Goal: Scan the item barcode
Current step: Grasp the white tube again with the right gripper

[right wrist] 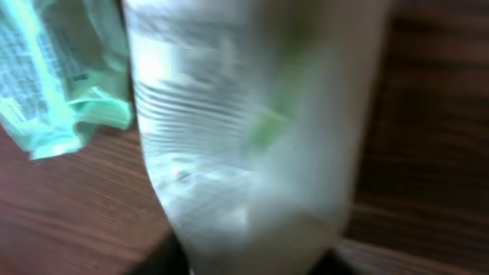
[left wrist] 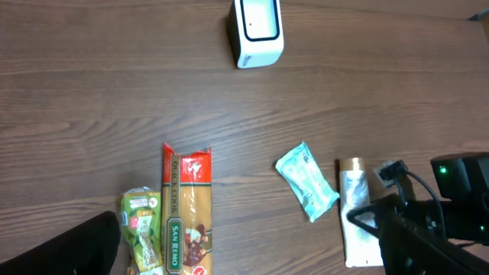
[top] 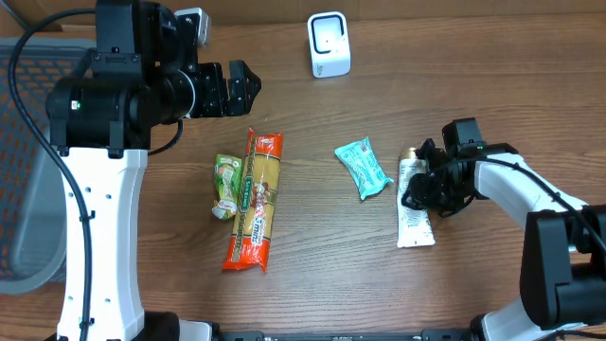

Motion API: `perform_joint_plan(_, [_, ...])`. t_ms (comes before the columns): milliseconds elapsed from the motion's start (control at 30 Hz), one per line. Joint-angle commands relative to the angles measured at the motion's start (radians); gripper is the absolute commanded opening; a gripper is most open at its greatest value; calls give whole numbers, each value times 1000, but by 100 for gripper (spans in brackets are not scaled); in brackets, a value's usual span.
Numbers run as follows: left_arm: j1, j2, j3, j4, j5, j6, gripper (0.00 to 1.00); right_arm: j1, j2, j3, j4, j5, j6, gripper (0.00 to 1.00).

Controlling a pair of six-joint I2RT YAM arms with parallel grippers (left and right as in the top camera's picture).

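A white tube point(top: 415, 225) with a gold cap lies on the wooden table at the right. My right gripper point(top: 418, 195) is down on its middle. In the right wrist view the tube point(right wrist: 252, 137) fills the frame, blurred, with a dark finger pressed against each side at the bottom edge. The white barcode scanner point(top: 329, 44) stands at the back centre, also seen in the left wrist view point(left wrist: 257, 29). My left gripper point(top: 237, 89) hangs high at the back left, open and holding nothing.
A teal packet point(top: 364, 169) lies just left of the tube. A long orange pasta pack point(top: 256, 201) and a small green packet point(top: 225, 186) lie left of centre. A grey mesh basket point(top: 24, 189) sits off the table's left edge.
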Motion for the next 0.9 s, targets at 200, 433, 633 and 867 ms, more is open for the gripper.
perform_joint_plan(200, [5, 7, 5, 0, 15, 1, 100, 3, 3, 13, 16, -312, 39, 4])
perform_joint_plan(433, [5, 7, 5, 0, 15, 1, 99, 2, -64, 185, -157, -506, -33, 4])
perform_joint_plan(633, [5, 7, 5, 0, 15, 1, 99, 4, -191, 349, -288, -556, -34, 4])
perform_joint_plan(867, [5, 7, 5, 0, 15, 1, 99, 11, -320, 371, -221, -921, -80, 4])
